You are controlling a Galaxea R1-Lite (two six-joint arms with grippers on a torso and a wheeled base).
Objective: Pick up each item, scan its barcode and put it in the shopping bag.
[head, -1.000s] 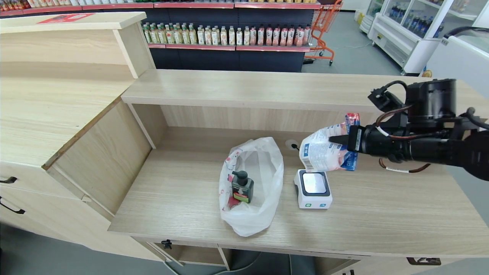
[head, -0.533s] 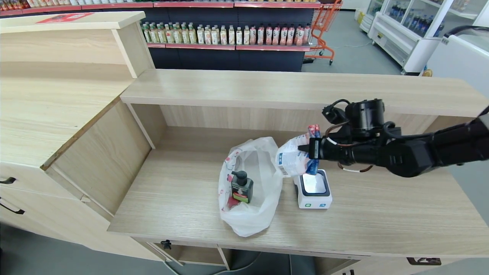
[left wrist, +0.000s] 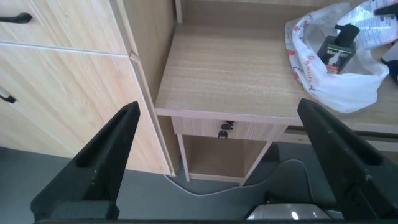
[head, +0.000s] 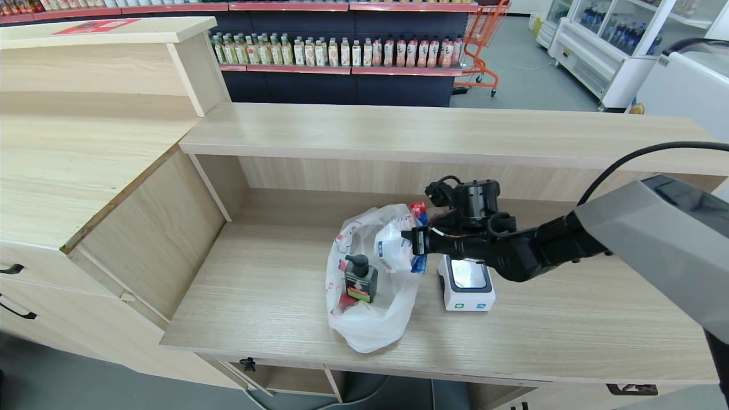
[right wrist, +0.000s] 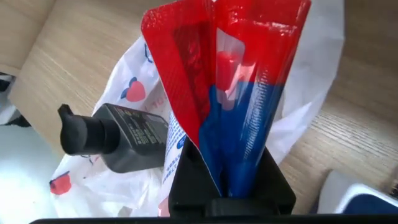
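**Checkout counter: one pouch in the grip, held at the bag's mouth**

Item 1. Right gripper (head: 411, 240): clamped tight on the top seam of the pouch (head: 393, 250), with the arm stretched low across the counter (head: 569, 319) from the right. From the wrist, the fingers (right wrist: 186, 180) pinch the red-and-blue folded edge (right wrist: 239, 93) between them.

Item 2. Pouch: white body with a label, red and blue trim. It is carried above the open mouth of the shopping bag (head: 370, 324), on the side nearest the scanner. Whether it touches the plastic cannot be told.

Item 3. Shopping bag: thin white plastic with red print, lying open on the counter and slumped toward the front edge.

Item 4. Pump bottle (head: 360, 279): dark, with a black pump head, resting inside the bag (right wrist: 127, 146).

Item 5. Scanner (head: 467, 282): a small white block with a glass top, standing just beside the bag under the right arm.

Item 6. Left gripper (left wrist: 217, 109): fingers spread wide with nothing between them, held out in front of the counter, well away from the bag (left wrist: 348, 90).
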